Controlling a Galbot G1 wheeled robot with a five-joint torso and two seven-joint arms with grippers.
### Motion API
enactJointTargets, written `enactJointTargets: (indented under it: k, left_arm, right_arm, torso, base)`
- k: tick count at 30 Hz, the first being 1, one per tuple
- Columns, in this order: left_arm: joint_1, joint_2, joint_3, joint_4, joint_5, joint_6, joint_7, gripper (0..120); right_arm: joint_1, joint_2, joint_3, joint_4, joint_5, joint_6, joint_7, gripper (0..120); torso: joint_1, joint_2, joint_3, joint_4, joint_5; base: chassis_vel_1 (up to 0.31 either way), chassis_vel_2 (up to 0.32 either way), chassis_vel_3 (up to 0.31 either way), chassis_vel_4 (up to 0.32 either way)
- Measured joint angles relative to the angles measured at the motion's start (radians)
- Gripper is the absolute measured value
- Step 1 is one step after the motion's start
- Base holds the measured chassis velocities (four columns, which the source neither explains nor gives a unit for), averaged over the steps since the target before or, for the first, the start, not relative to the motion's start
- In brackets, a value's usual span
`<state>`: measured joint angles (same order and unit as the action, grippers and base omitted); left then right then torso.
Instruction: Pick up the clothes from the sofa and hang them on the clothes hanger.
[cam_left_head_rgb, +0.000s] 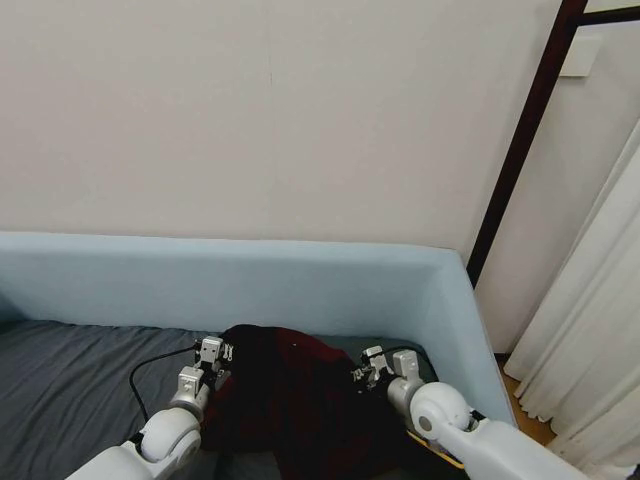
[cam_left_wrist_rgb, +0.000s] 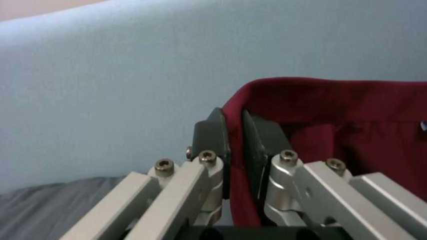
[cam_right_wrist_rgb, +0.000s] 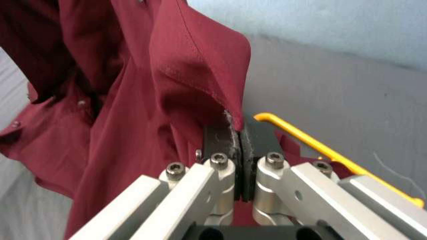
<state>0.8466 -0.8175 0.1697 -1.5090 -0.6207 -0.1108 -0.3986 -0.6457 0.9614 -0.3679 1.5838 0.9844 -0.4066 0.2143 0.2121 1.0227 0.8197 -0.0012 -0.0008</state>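
Big pale blue sofa (cam_left_head_rgb: 250, 280) with a grey seat takes up most of the head view, backed up against a plain wall (cam_left_head_rgb: 250, 110). The dark red shirt (cam_left_head_rgb: 290, 385) sits crumpled on the seat near the sofa's right-hand corner, between the two arms. Left gripper (cam_left_head_rgb: 222, 352) is at the shirt's left edge, clamped tight on a folded hem, with the blue backrest right behind it. Right gripper (cam_left_head_rgb: 360, 372) is on the opposite side, pinching a raised flap of the fabric between its pads. Just beside the right gripper a thin yellow hanger (cam_right_wrist_rgb: 313, 145) lies on the grey seat, one end tucked under the shirt
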Motion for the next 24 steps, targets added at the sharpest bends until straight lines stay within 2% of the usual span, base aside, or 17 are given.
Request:
enactJointTargets:
  k: [5,9,10,14,18,20,21,24]
  left_arm:
    - [0.007,-0.005,-0.001,0.005,0.010,-0.001,-0.001,7]
    - [0.019,-0.007,-0.007,-0.001,0.021,-0.001,-0.003,7]
    - [0.019,-0.007,-0.007,-0.001,0.021,-0.001,-0.003,7]
    - [0.025,-0.008,-0.006,-0.004,0.040,-0.002,-0.003,7]
    - [0.028,-0.008,-0.006,-0.007,0.047,-0.004,-0.003,7]
    - [0.035,-0.007,-0.009,-0.012,0.052,-0.005,-0.003,7]
    - [0.035,-0.007,-0.009,-0.012,0.052,-0.005,-0.003,7]
    - [0.054,-0.006,-0.018,-0.023,0.062,-0.009,-0.003,7]
  right_arm:
    - [-0.012,0.004,0.011,-0.025,-0.016,0.005,-0.020,0]
    - [-0.049,-0.036,0.020,0.007,-0.033,0.015,-0.035,17]
    - [-0.049,-0.036,0.020,0.007,-0.033,0.015,-0.035,17]
    - [-0.116,-0.103,0.047,0.072,-0.048,0.016,-0.043,35]
    - [-0.161,-0.152,0.071,0.101,-0.064,0.015,-0.062,47]
    - [-0.186,-0.175,0.090,0.101,-0.076,0.015,-0.078,56]
    - [-0.186,-0.175,0.090,0.101,-0.076,0.015,-0.078,56]
    - [-0.211,-0.186,0.131,0.039,-0.120,0.033,-0.123,70]
  torso:
    - [0.000,0.000,0.000,0.0000,0.0000]
    - [0.000,0.000,0.000,0.0000,0.0001]
    - [0.000,0.000,0.000,0.0000,0.0001]
    - [0.000,0.000,0.000,0.0000,0.0001]
    - [0.000,0.000,0.000,-0.0002,0.0001]
    - [0.000,0.000,0.000,-0.0003,0.0001]
    - [0.000,0.000,0.000,-0.0003,0.0001]
    - [0.000,0.000,0.000,0.0001,0.0002]
  base:
    - [0.000,0.000,0.000,0.000]
    - [0.000,0.000,0.000,0.000]
    - [0.000,0.000,0.000,0.000]
    - [0.000,0.000,0.000,0.000]
    - [0.000,0.000,0.000,0.000]
    - [0.000,0.000,0.000,0.000]
    - [0.000,0.000,0.000,0.000]
    - [0.000,0.000,0.000,0.000]
